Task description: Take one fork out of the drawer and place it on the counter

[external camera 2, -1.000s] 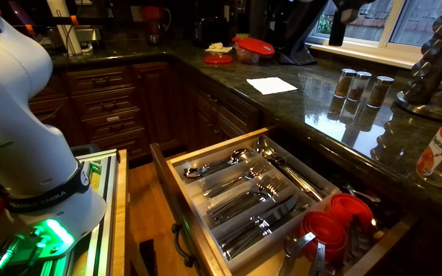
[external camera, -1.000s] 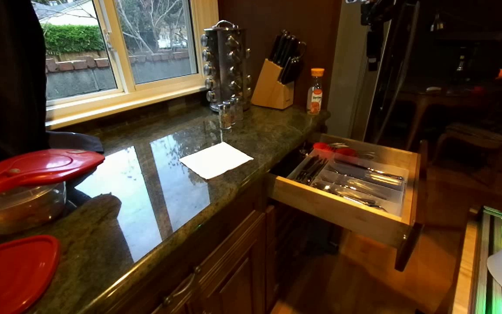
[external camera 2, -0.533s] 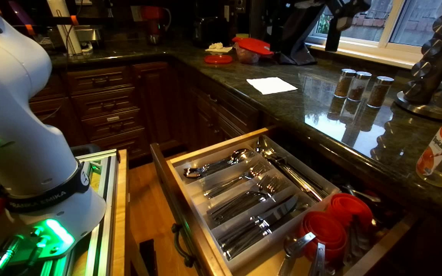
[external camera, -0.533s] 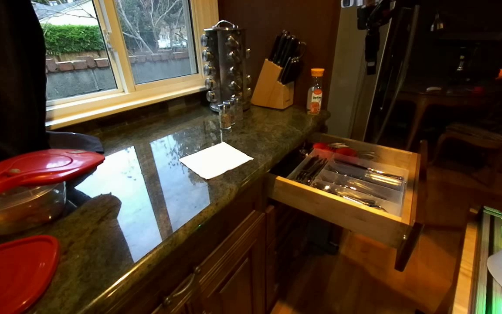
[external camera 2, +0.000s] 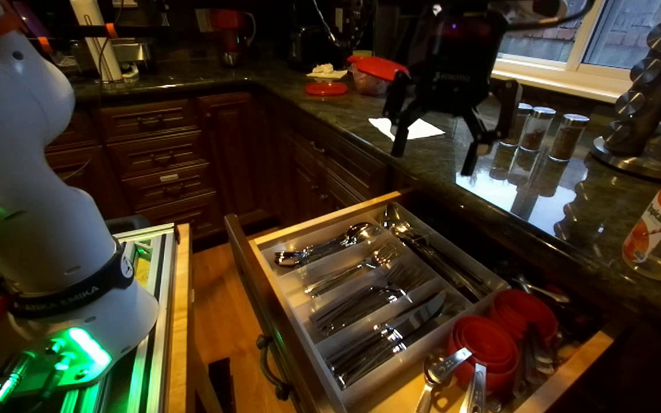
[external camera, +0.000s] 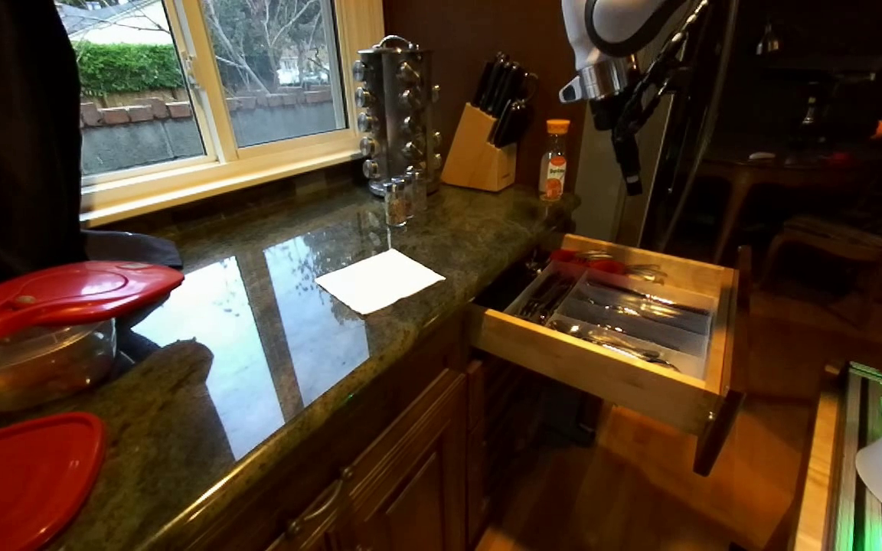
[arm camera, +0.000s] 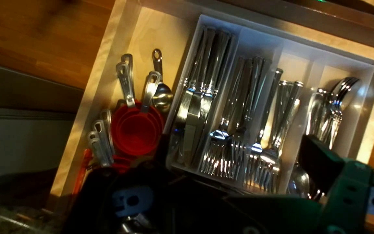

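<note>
1. Surface: your drop spot.
2. Drawer: open just beside it.
3. Claw: spread wide, nothing in it, hanging above the drawer.
4. Forks: in two slots below your claw, long axis roughly square to its closing direction, so imo you barely twist.

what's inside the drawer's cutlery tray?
Cutlery tray shows table knives, two groups of forks, spoons, and long utensils in its crosswise compartment. Whatever lies beneath the top layer is covered; in the wrist view the end effector hides much of that compartment.
</note>
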